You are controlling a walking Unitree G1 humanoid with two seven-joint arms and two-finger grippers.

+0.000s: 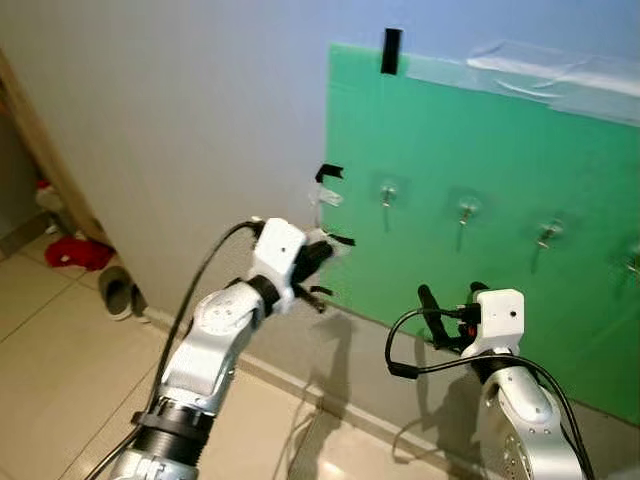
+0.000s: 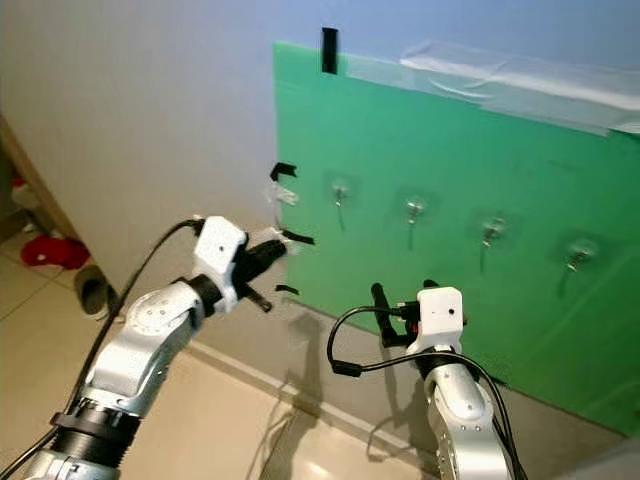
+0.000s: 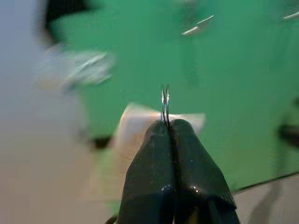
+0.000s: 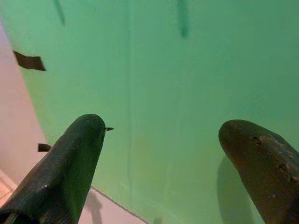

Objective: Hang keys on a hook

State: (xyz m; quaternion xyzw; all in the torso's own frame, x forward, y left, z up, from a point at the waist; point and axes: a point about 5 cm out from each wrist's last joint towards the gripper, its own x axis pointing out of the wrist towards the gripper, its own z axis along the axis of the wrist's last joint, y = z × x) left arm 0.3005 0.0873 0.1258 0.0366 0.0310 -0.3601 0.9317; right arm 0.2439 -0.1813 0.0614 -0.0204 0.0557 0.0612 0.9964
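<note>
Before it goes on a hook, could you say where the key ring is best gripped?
On its near arc, from behind, fingers pressing its flat faces, as the left gripper holds it: the thin key ring then juts free toward the hooks.

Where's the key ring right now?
Pinched in the shut left gripper, the key ring sits by the green board's left edge, below-left of the leftmost hook.

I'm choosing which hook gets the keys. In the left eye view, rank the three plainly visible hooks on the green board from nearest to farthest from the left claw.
The left claw, shut on a thin metal ring, sits at the green board's left edge.
1. Leftmost hook, just right of and above the claw.
2. Second hook, mid-board.
3. Third hook, further right, above and to the right of the right claw.
</note>
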